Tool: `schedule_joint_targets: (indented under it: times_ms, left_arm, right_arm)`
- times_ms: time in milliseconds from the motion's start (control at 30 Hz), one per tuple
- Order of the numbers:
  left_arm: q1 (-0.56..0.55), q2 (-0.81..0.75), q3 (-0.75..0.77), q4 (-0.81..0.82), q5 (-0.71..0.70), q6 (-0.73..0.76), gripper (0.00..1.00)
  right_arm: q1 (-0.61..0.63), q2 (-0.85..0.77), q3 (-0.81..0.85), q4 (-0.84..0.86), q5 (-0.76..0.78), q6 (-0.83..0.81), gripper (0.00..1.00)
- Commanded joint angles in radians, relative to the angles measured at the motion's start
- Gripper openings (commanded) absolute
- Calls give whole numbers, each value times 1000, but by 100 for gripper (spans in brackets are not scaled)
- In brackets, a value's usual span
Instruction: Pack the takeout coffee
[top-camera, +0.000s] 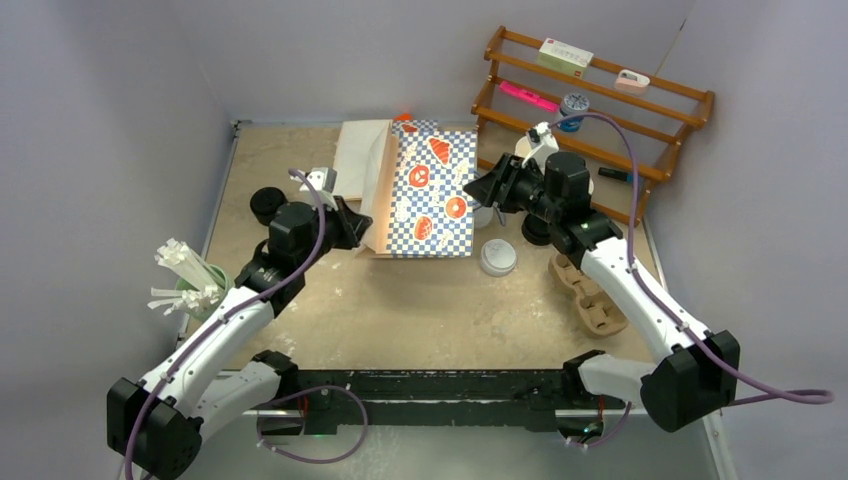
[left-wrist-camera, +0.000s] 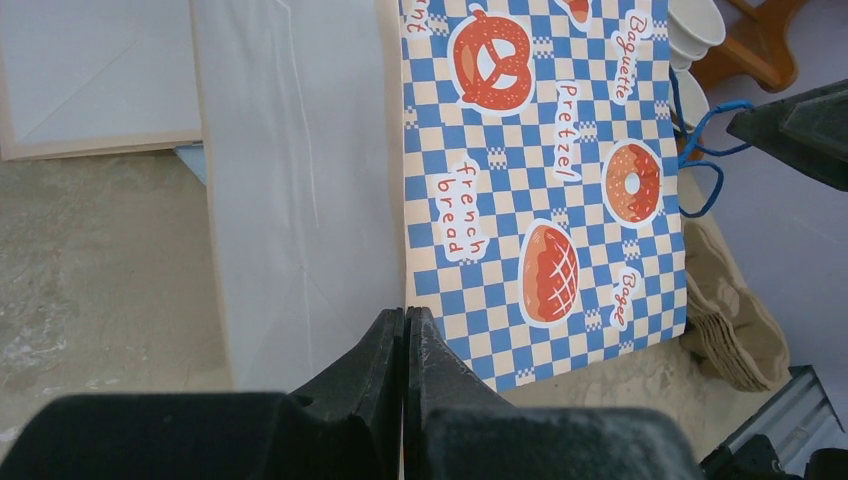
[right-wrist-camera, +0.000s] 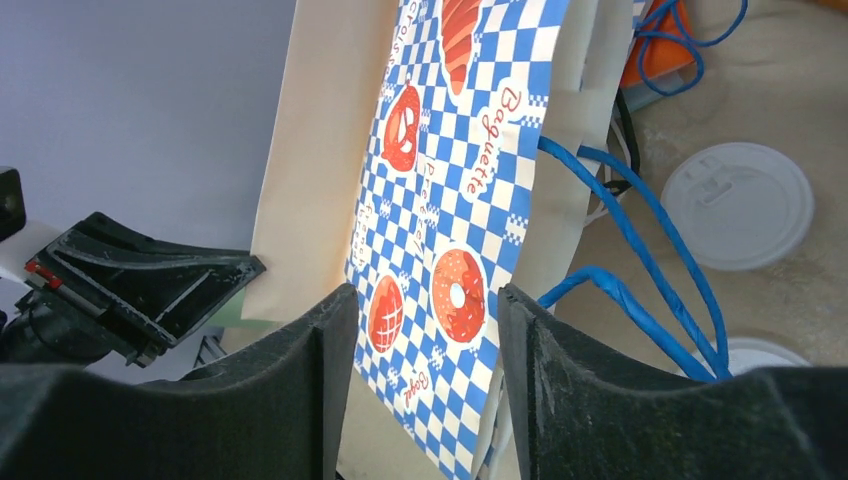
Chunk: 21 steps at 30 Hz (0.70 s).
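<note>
My left gripper (left-wrist-camera: 404, 335): pressed together, pinching the bag (top-camera: 430, 190) edge.
My right gripper (right-wrist-camera: 425, 310): spread, straddling the bag's mouth side.
coffee cup (top-camera: 266, 203): just left of my left arm.

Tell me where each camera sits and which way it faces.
Top external: above, behind the arms, looking down on the table; both show.
Left wrist: faces the checkered paper bag; left gripper shut on its edge.
Right wrist: faces the bag from the other side; right gripper open astride its edge.
Shared: the bag.
</note>
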Motion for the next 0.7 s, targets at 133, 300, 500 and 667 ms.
schedule_joint_targets:
  times_ms: [133,300,500,667]
  left_arm:
    - [-1,-1,-11,119,72,-35,0]
    - [-1,-2,-15,134,105,-34,0]
    - [-1,7,-19,159,151,-29,0]
    - [0,-3,-32,175,165,-29,0]
  right_arm:
    - [4,45,118,-87,28,-21,51]
    - [6,74,131,-91,40,-14,49]
    - [6,99,138,-88,27,-2,40]
    - [5,105,140,-96,57,6,41]
